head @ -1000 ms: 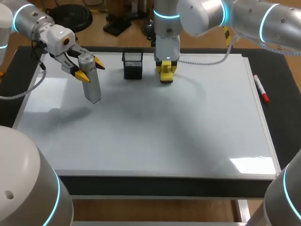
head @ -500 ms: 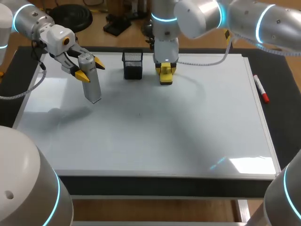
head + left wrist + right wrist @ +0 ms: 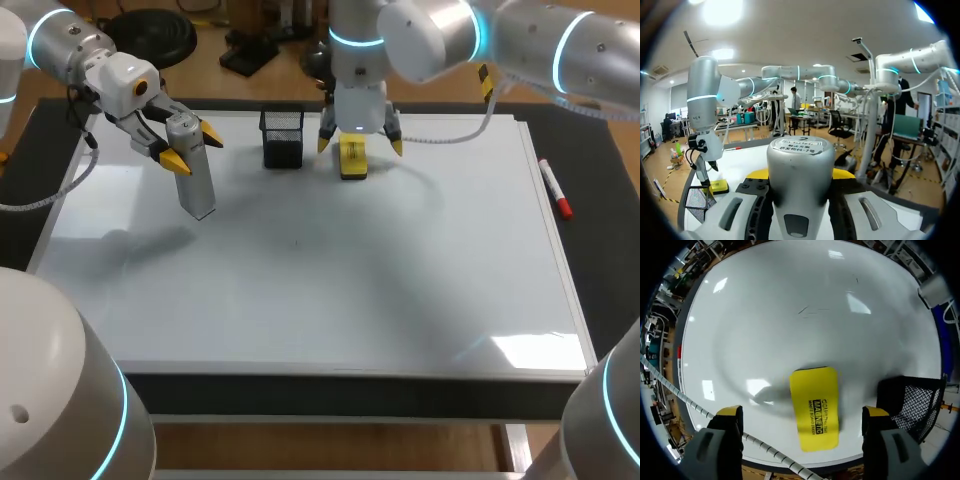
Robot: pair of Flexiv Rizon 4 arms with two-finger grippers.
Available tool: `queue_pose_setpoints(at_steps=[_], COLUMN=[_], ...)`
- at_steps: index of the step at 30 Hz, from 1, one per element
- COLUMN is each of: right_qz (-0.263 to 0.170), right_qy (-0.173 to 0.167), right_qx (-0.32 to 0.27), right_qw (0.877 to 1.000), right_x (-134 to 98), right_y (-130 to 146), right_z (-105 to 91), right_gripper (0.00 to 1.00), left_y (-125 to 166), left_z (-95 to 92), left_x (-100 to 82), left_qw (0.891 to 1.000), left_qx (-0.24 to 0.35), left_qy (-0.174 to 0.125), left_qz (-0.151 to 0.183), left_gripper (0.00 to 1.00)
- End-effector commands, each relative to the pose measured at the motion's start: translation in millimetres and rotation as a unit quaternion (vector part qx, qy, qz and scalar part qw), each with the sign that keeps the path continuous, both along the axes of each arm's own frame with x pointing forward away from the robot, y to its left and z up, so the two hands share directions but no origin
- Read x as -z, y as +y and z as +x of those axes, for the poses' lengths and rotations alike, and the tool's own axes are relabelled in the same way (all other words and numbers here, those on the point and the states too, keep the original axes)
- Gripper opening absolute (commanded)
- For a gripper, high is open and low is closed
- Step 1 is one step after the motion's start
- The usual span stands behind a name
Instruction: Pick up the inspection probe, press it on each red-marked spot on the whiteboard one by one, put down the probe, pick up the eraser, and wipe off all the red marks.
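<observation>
No red marks show on the board (image 3: 400,280), so I think the wiping is done. The right pincer (image 3: 360,146) should lift straight up, so its fingers miss the eraser (image 3: 352,160). It is wide open, with one finger on each side of the eraser, not touching it. The eraser lies flat at the board's 12 o'clock edge. The left pincer (image 3: 192,148) grips the probe (image 3: 193,178), held over the board at 10 o'clock.

Eraser (image 3: 814,407): black capital lettering on the yellow top face, one large line over a smaller line; lying toward 12 o'clock on the whiteboard (image 3: 300,260).
Probe (image 3: 800,170): round white label on the top cap, a single digit above two lines of tiny characters, too small to make out; toward 10 o'clock over the whiteboard.
</observation>
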State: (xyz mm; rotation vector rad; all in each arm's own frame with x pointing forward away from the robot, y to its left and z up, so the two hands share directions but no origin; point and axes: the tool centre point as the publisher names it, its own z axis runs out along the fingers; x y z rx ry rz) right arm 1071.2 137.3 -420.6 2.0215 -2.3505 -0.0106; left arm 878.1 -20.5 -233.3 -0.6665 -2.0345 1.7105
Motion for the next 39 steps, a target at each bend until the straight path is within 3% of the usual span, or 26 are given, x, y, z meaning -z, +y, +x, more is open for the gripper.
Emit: queue_pose_setpoints(at_steps=[1, 6, 13, 26, 39], right_qz=[0.024, 0.045, 0.099, 0.139, 0.167], right_qy=[-0.005, 0.005, 0.008, 0.01, 0.015], right_qx=[0.029, 0.102, 0.205, 0.352, 0.442], right_qw=[0.999, 0.994, 0.974, 0.926, 0.881], right_x=[-14.9, -23.6, -42.9, -84.5, -125.0], right_y=[-20.6, -36.0, -61.9, -94.2, -106.7], right_z=[-12.1, -16.0, -23.3, -26.8, -30.0], right_gripper=[1.0, 1.0, 1.0, 1.0, 1.0], left_y=[0.0, 0.0, 0.0, 0.0, 0.0], left_z=[-0.6, -0.6, -0.6, -0.6, -0.6], left_x=[-1.7, -1.7, -1.7, -1.7, -1.7], left_qw=[1.0, 1.0, 1.0, 1.0, 1.0], left_qx=[0.0, 0.0, 0.0, 0.0, 0.0], left_qy=[-0.001, -0.001, -0.001, -0.001, -0.001], left_qz=[0.001, 0.001, 0.001, 0.001, 0.001], left_gripper=[0.0, 0.0, 0.0, 0.0, 0.0])
